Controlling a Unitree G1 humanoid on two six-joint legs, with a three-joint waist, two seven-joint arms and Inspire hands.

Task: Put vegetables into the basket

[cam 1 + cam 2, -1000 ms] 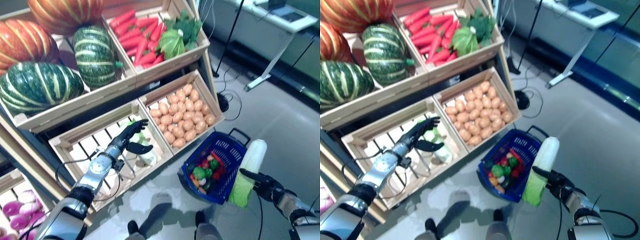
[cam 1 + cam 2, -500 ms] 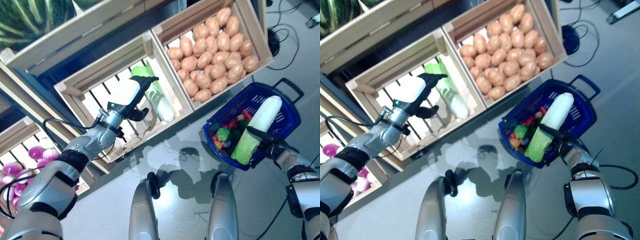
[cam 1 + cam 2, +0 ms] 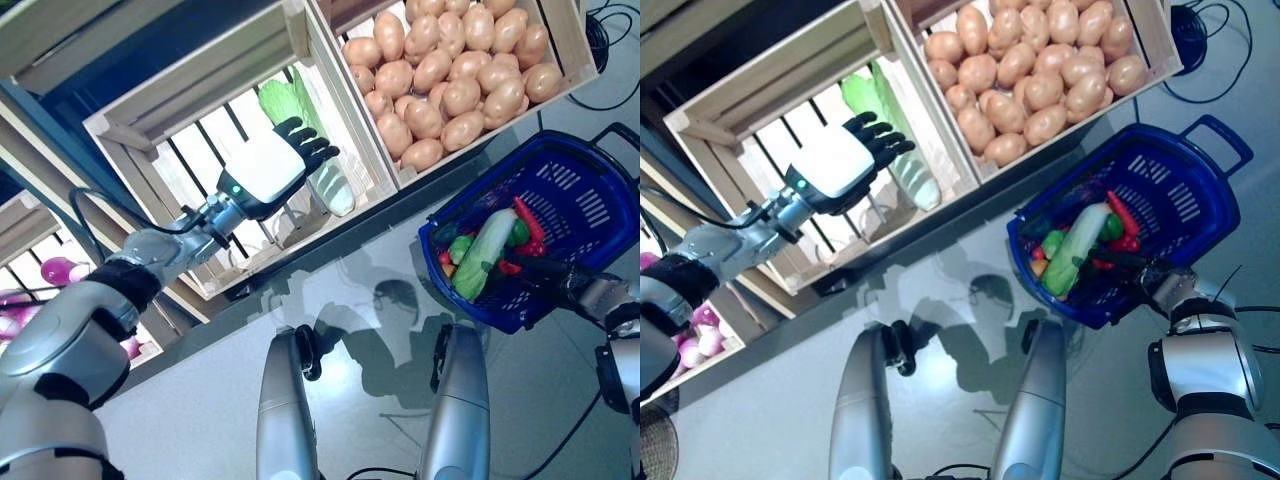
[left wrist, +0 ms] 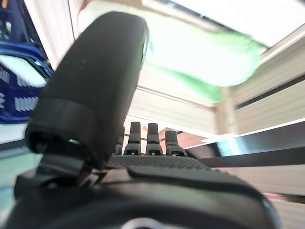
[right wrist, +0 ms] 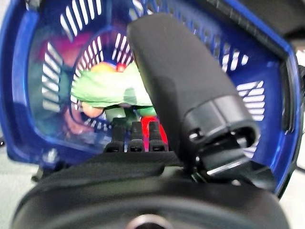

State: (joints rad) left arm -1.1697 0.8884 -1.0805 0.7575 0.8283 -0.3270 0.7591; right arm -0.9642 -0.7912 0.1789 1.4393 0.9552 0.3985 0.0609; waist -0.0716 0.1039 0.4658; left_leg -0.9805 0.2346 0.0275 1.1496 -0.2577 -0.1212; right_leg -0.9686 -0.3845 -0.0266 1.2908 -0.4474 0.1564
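The blue basket [image 3: 575, 185] stands on the floor below the potato crate. A long green-white cabbage [image 3: 480, 255] lies in it on top of small red and green vegetables; it also shows in the right wrist view [image 5: 102, 90]. My right hand [image 3: 570, 288] is at the basket's near rim, fingers straight and pointing in, holding nothing. My left hand [image 3: 268, 168] is open, fingers spread, over the slatted crate [image 3: 180, 130], just beside another long green-white cabbage [image 3: 332, 188] that lies in the crate. That cabbage shows past the fingers in the left wrist view [image 4: 200, 52].
A crate of potatoes [image 3: 455, 70] stands to the right of the slatted crate, right above the basket. A lower shelf with purple vegetables [image 3: 55, 270] is at the far left. Grey floor lies in front of the stand.
The camera has tilted down. My right hand lowered the long cabbage into the basket and let it go. My left hand moved beside the crate's cabbage.
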